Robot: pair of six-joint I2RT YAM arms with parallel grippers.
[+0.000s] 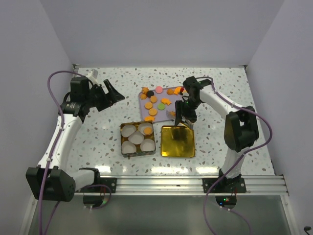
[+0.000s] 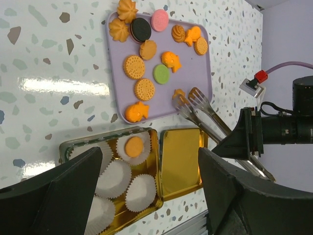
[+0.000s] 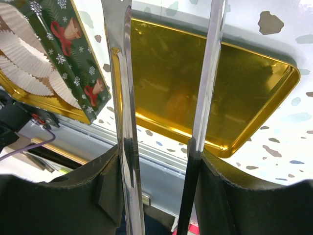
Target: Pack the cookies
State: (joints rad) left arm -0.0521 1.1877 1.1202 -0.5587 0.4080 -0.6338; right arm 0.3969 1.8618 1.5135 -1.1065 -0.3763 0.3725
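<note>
– so, where do the cookies (image 2: 134,67) sit?
– nearly all lie flat, faces up, on the lilac tray (image 2: 194,73). one round orange cookie (image 2: 133,146) is already in a cup inside the tin (image 3: 78,58).

– do they point anywhere?
– most are discs, so they have no long axis. the fish-shaped cookies have one, on the fish nearest the tin running roughly along the tray edge there. i cannot tell which end is the head.

– what do they look like?
– the orange rounds are dotted like biscuits and some orange-brown ones are ridged swirls. the black one (image 2: 141,29) is a sandwich with a pale filling, and the pink (image 2: 159,20) and green (image 2: 161,74) are smooth.

– and the containers?
– the tin is green with printed bells outside and gold inside, filled with pleated white paper cups (image 2: 115,177). its shiny gold lid (image 2: 178,161) lies upturned just beside it on the speckled table (image 2: 49,58).

– your jaws?
– my right gripper (image 1: 186,111) clamps the two arms of the steel tongs (image 2: 205,120). their long axis slants over the lid, with the slotted tips at the tray's near corner beside an orange piece. whether they touch it i cannot tell. my left gripper (image 1: 115,94) is spread wide and holds nothing, left of the tray.
</note>
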